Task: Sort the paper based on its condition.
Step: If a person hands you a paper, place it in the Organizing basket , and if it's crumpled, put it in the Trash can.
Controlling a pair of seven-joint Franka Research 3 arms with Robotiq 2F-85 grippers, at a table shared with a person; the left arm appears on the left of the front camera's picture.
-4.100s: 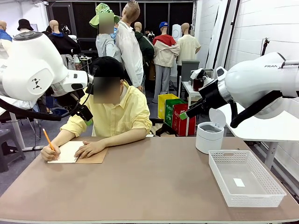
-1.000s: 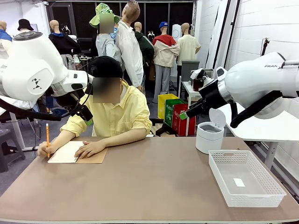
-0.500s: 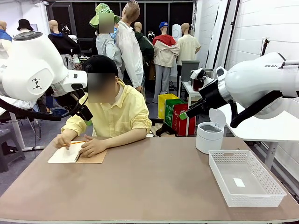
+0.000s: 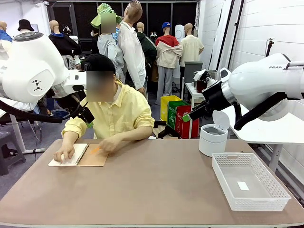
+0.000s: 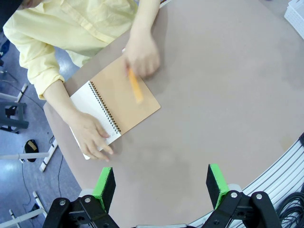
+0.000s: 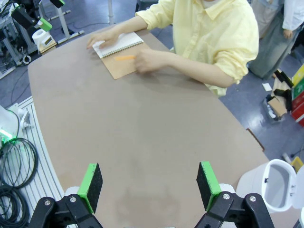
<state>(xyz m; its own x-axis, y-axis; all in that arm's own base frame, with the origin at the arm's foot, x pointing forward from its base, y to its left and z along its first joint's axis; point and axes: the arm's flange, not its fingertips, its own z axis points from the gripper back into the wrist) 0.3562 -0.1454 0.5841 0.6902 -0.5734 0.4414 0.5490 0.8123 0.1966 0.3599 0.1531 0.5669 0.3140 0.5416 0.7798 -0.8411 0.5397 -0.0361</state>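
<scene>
No loose paper is in view. A spiral notebook (image 4: pixel 78 156) (image 5: pixel 118 104) (image 6: pixel 118 47) with a brown cover lies open at the table's far left, a white page on top. One hand of the person (image 4: pixel 64 154) lies flat on that page. The other hand (image 4: pixel 108 144) moves an orange pencil (image 4: pixel 95 150) (image 5: pixel 135 85) over the brown cover. My left gripper (image 4: pixel 88 121) (image 5: pixel 161 183) hangs open high above the table beside the person. My right gripper (image 4: pixel 190 115) (image 6: pixel 149 185) is open too, raised at the right, nothing between its fingers.
A white mesh basket (image 4: pixel 223 175) sits at the table's right with a small white tag (image 4: pixel 242 185) inside. A white lidded bin (image 4: pixel 212 139) (image 6: pixel 278 183) stands behind it with its lid up. The person sits at the far left edge.
The person stopped writing, moved the pencil to the other hand over the brown cover and laid the writing hand flat on the page. Both arms stayed still.
</scene>
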